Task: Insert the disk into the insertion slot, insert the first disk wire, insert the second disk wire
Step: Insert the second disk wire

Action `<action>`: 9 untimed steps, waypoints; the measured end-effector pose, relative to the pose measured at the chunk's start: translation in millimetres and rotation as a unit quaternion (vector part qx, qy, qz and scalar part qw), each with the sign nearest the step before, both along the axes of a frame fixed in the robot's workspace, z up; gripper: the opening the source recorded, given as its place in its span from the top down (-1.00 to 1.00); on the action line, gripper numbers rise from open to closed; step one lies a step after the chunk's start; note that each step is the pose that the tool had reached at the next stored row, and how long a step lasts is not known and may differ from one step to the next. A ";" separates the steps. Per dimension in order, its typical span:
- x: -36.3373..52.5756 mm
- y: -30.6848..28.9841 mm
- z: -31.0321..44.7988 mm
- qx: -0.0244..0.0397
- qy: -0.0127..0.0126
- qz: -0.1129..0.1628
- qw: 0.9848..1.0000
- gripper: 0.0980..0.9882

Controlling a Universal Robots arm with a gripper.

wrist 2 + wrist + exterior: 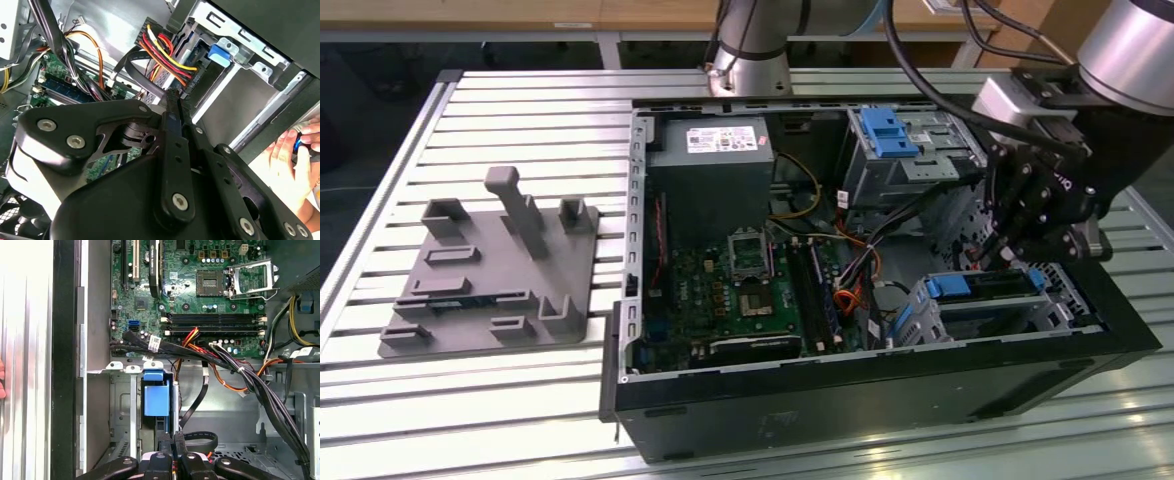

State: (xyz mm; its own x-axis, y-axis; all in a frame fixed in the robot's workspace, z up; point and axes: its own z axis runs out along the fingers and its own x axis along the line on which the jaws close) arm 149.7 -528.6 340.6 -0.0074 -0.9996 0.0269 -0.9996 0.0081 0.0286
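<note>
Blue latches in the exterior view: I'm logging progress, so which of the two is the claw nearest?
The lower blue latch, on the drive cage by the case's front wall. The claw hangs just above it; the other latch sits farther back on the taller bay.

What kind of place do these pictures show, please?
Probably a robotics lab bench for computer assembly: an open computer case with its motherboard exposed lies on a slatted metal table, beside a grey fixture plate.

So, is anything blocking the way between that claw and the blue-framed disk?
Nothing solid that I can see. In the first wrist view the gripper sits close beside the disk with its blue carrier, in the insertion slot; only a loose black cable hangs next to it.
</note>
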 end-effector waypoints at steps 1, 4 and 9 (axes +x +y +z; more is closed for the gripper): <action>0.0 -0.2 -0.1 0.000 0.000 0.000 1.000 0.89; 0.0 -1.3 -0.2 0.000 0.000 -0.001 1.000 0.89; 0.0 -1.8 -0.4 0.000 0.000 -0.002 1.000 0.89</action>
State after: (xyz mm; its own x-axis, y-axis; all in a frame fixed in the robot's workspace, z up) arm 149.6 -530.4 340.2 -0.0108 -0.9996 0.0264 -0.9995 0.0116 0.0286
